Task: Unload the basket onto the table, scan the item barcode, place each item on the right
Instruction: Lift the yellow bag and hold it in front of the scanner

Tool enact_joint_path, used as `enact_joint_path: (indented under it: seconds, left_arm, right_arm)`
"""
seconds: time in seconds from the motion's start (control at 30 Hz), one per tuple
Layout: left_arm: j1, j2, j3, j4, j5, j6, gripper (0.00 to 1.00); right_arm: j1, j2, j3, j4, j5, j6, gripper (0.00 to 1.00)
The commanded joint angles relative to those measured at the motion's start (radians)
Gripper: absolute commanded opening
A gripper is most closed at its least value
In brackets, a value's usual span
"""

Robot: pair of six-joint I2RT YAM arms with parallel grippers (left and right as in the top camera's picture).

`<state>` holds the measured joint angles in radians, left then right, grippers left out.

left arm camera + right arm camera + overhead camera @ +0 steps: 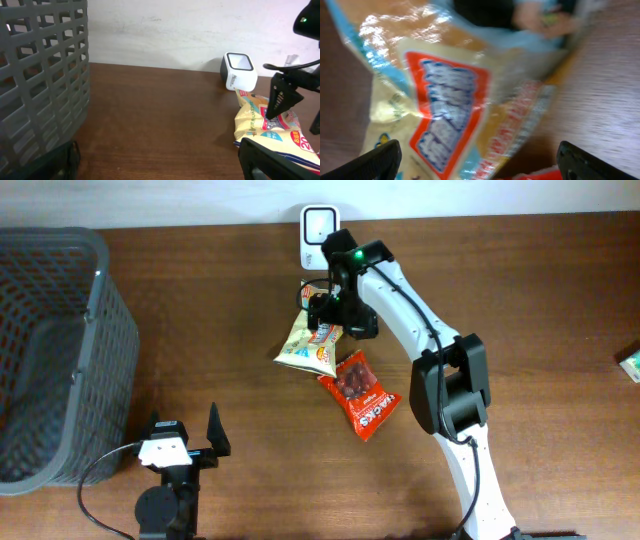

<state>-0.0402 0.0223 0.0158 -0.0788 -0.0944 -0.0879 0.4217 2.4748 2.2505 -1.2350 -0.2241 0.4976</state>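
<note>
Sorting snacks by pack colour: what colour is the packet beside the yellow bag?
The snack packet is red with white lettering; clearest in the overhead view.

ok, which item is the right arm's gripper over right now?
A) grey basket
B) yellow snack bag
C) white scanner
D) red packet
B: the right gripper sits over the yellow snack bag with its jaws apart; the red packet lies beside it.

The right arm has white links and black joints, and a black cable runs along it. A green light glows on its black wrist, just right of the scanner. The left arm, far from the scanner, is black with a white block and a looping cable.
</note>
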Motion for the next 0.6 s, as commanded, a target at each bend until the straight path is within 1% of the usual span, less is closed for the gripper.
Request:
enact_joint_path:
  seconds: [0.0,0.13,0.3,0.37,0.4,0.43,0.5,0.53,0.57]
  left_arm:
    - [-0.005,-0.004,-0.007,0.002,0.0,-0.005,0.99]
    - [-0.005,-0.004,-0.007,0.002,0.0,-0.005,0.99]
    - [-0.005,-0.004,-0.007,0.002,0.0,-0.005,0.99]
    - [-0.005,-0.004,-0.007,0.002,0.0,-0.005,0.99]
    - [-0.005,-0.004,-0.007,0.002,0.0,-0.005,0.99]
    - [-0.005,-0.004,-0.007,0.002,0.0,-0.005,0.99]
    - [-0.005,-0.004,-0.007,0.002,0.0,-0.005,0.99]
    - [-0.005,-0.004,-0.007,0.002,0.0,-0.005,0.99]
    - [-0.005,-0.004,-0.007,0.002,0.0,-0.005,0.99]
  right_arm:
    - [0.01,-0.014,-0.016,0.026,-0.016,0.005,0.99]
    - [0.019,-0.011,-0.03,0.039,-0.016,0.005,0.99]
    - [0.034,0.006,-0.092,0.107,-0.01,0.021,0.99]
    - [0.039,0.006,-0.122,0.154,-0.011,0.02,0.78]
    - [0.04,0.006,-0.128,0.166,-0.011,0.02,0.59]
    - [0.042,0.006,-0.128,0.171,-0.011,0.021,0.47]
    - [0.042,0.005,-0.125,0.177,-0.017,0.021,0.17]
    - [0.042,0.005,-0.122,0.177,-0.031,0.021,0.05]
    - [0.04,0.005,-0.122,0.177,-0.041,0.021,0.04]
